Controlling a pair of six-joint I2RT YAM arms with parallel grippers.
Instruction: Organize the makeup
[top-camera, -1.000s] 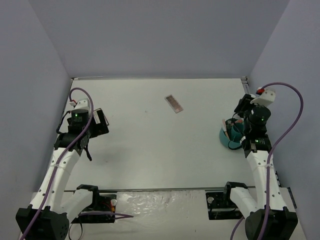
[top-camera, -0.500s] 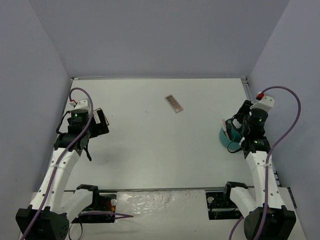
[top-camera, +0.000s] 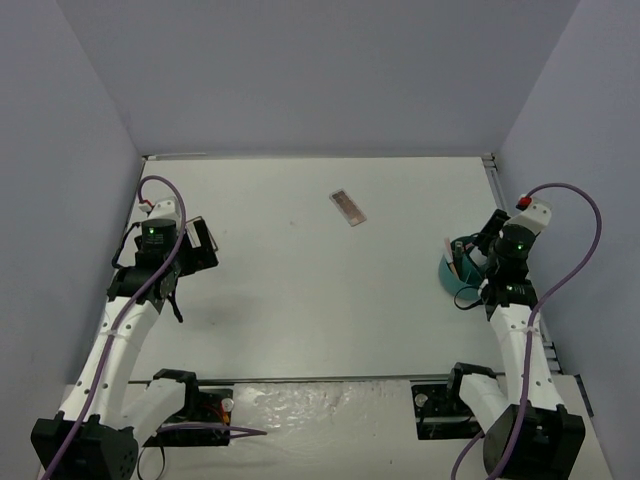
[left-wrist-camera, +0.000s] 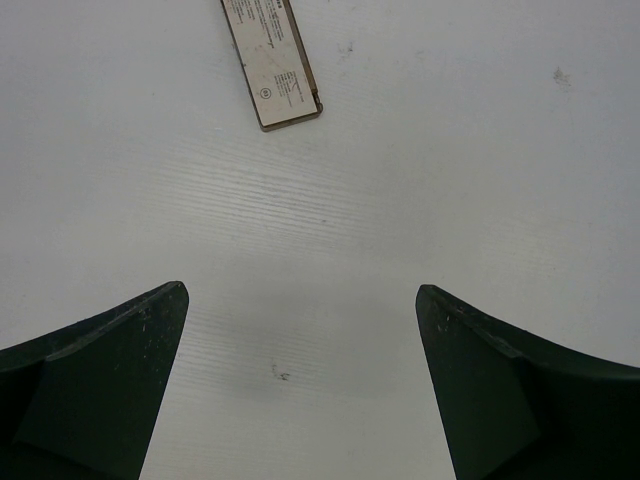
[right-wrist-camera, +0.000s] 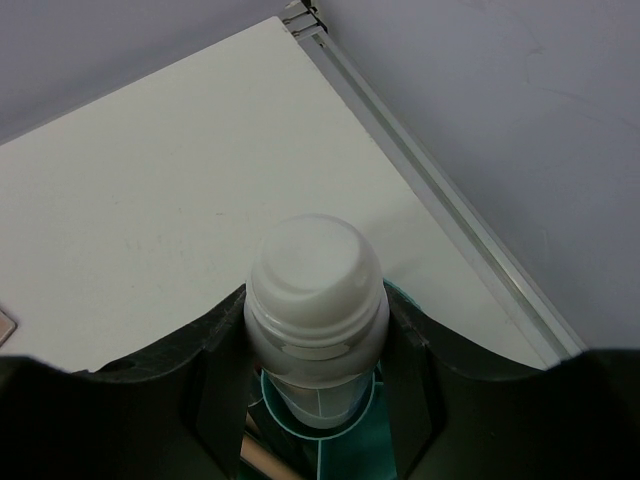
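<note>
Top view first. The left gripper (top-camera: 203, 244) hangs over the white table (top-camera: 300, 310). One flat brown-pink palette (top-camera: 348, 207) lies well apart from it, off to its right and further out toward the back wall. The right gripper (top-camera: 498, 232) sits directly over the round teal tub (top-camera: 452, 277), so close that from up here the two blur together. I can't read its jaws from this angle.

Left wrist cam: the jaws are spread as wide as they go, one dark finger (left-wrist-camera: 110, 380) in each lower corner with table showing between them. The palette is ahead of the gripper and a bit left of the gap, lying flat with its printed label side up. It's angled and partly cut off by the top edge — not touching either finger.

Right wrist cam: here the grip is obvious. The fingers (right-wrist-camera: 215, 360) pinch the small whitish bottle (right-wrist-camera: 316, 300) from both sides, just below its rounded cap. The bottle stands upright, dead centre between them. Its lower end is down among the tub's teal compartment walls, right under the gripper. I can't tell whether it rests on the tub floor. A pinkish-brown stick (right-wrist-camera: 258, 458) peeks out in the tub beside the bottle, low on the left — too little shows to tell which one.
</note>
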